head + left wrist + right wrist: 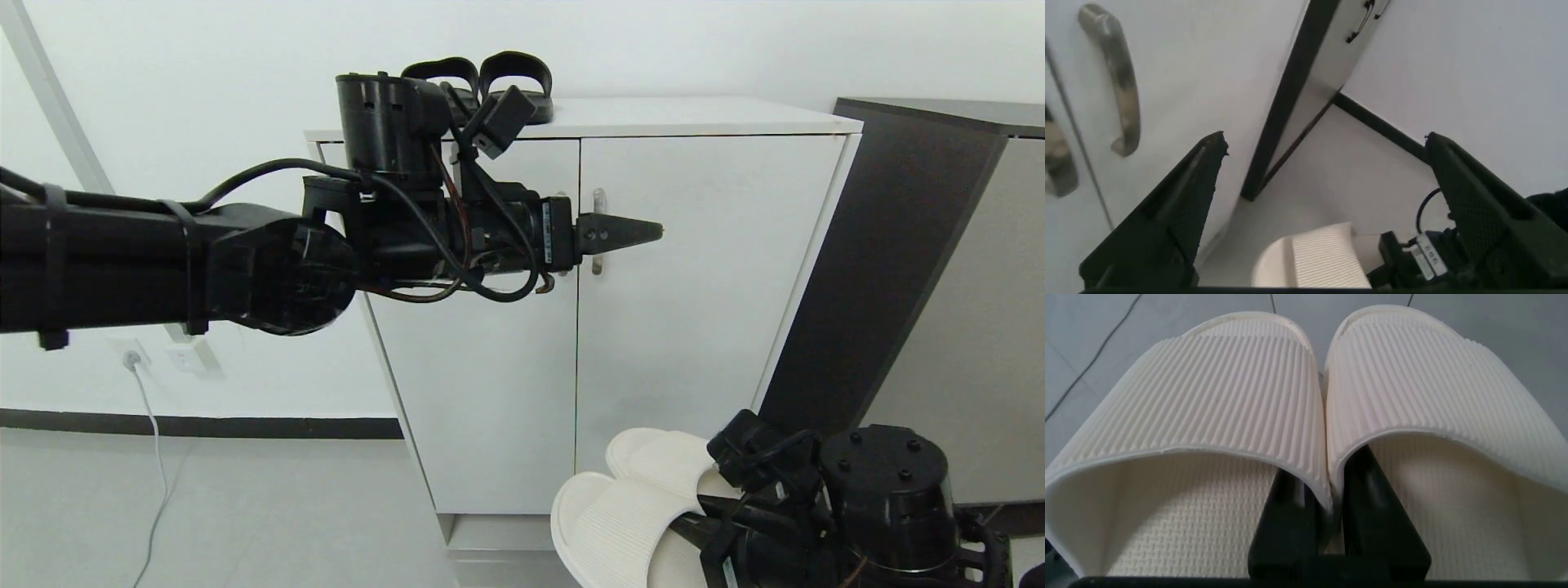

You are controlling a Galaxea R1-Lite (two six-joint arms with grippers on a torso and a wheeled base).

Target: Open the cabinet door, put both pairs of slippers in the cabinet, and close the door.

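- Left gripper (pixel 645 232): jaws spread wide, empty, at the closed white cabinet (pixel 702 269), beside its curved metal handle (pixel 1114 82).
- Right gripper (pixel 1327 508): jaws clamped on ribbed white slippers (pixel 1241 384), 5 o'clock; tips hidden under straps.
- Black slippers (pixel 516 72): cabinet top, 12 o'clock, partly hidden.

To the right of the left pincer (pixel 645 233), a little farther from it, stands a tall dark unit (pixel 890 269) with a lighter grey side face, and its top is higher than the pincer. Far to the left of the pincer and lower than it, a wall socket (pixel 184 357) sits on the white wall (pixel 204 82), and a white cable (pixel 155 457) hangs from a plug beside it down to the grey floor (pixel 245 514). A black strip (pixel 204 425) runs along the foot of this wall, and a slanted white bar (pixel 49 90) crosses the wall far left of the pincer and above it.
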